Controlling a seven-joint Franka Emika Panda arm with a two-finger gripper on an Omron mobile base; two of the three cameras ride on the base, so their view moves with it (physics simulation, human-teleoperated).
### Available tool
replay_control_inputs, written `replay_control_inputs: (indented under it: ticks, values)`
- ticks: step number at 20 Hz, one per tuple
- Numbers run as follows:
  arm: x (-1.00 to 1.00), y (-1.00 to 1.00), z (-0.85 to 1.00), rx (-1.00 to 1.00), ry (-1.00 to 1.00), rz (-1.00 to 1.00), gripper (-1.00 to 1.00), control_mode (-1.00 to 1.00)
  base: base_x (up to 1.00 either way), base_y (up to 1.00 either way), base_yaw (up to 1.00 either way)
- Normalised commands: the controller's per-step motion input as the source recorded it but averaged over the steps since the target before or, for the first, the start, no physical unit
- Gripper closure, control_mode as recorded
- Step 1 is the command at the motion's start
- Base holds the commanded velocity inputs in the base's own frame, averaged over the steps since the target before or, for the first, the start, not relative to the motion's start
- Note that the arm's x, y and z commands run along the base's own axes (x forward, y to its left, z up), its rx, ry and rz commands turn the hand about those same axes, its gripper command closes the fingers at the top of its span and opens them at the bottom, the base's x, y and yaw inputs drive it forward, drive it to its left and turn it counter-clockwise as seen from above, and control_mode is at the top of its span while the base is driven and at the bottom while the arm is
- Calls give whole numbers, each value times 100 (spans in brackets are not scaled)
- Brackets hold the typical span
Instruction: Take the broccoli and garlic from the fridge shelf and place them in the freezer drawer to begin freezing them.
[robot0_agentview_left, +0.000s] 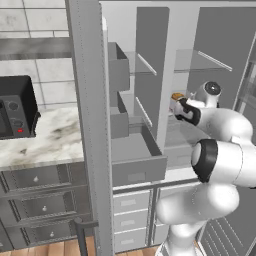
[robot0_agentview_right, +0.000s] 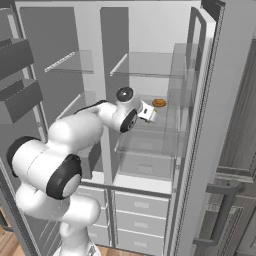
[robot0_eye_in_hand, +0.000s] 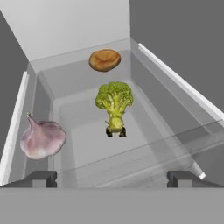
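One fridge shelf (robot0_eye_in_hand: 175, 144) carries three foods: one garlic (robot0_eye_in_hand: 42, 138) at the hand view's left, one broccoli (robot0_eye_in_hand: 114, 101) mid-shelf, one orange-brown item (robot0_eye_in_hand: 104, 60) behind. The gripper (robot0_eye_in_hand: 112, 178), spread wide and empty, faces them.

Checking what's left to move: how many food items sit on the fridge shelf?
3: the broccoli in the middle, the garlic to its left, the orange-brown item behind it. None looks hidden.

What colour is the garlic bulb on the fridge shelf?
The garlic is pale pinkish-white with faint purple shading, seen best in the hand view.
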Motion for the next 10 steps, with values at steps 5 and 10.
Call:
replay_control_inputs:
  ticks: [5,10]
  values:
    - [56,-9,-37,0,1,0,-100,-100,0,0,0]
    - [45,-21,-18,1,1,0,-100,-100,0,0,0]
